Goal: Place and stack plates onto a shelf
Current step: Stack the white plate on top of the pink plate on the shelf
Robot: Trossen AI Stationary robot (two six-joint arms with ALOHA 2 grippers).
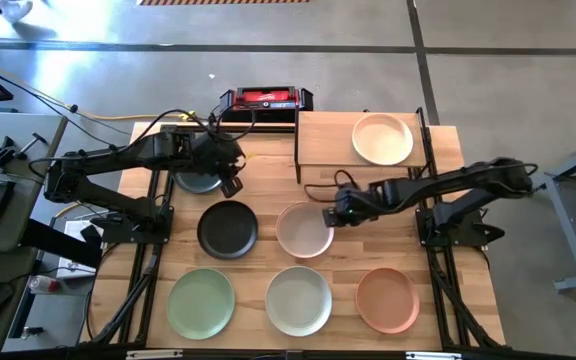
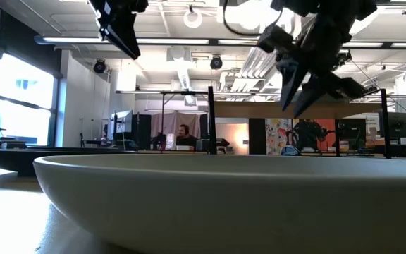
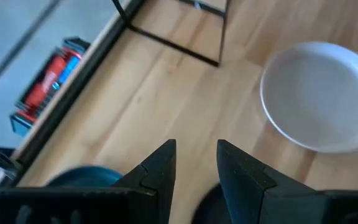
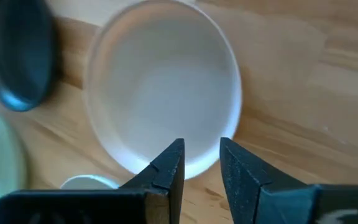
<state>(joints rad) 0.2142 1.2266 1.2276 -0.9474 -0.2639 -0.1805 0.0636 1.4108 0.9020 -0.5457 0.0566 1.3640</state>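
On the table (image 1: 438,290), my right gripper (image 1: 331,214) hangs just over the near rim of the pale pink plate (image 1: 303,230), fingers a little apart with nothing in them. My right arm is nearer. My left gripper (image 1: 230,184) waits apart over the grey-blue plate (image 1: 196,181). One cream plate (image 1: 382,138) sits on the shelf (image 1: 323,140).

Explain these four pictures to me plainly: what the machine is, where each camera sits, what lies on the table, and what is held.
Two dark robot arms work at a wooden table. One camera looks down from above, one sits at table height, one rides on each wrist. A cream plate lies on the shelf. On the table lie pale pink, black, light green, off-white and salmon plates. The right gripper hangs open at the pink plate's rim; the left gripper hangs open by a grey-blue plate. Nothing is held.
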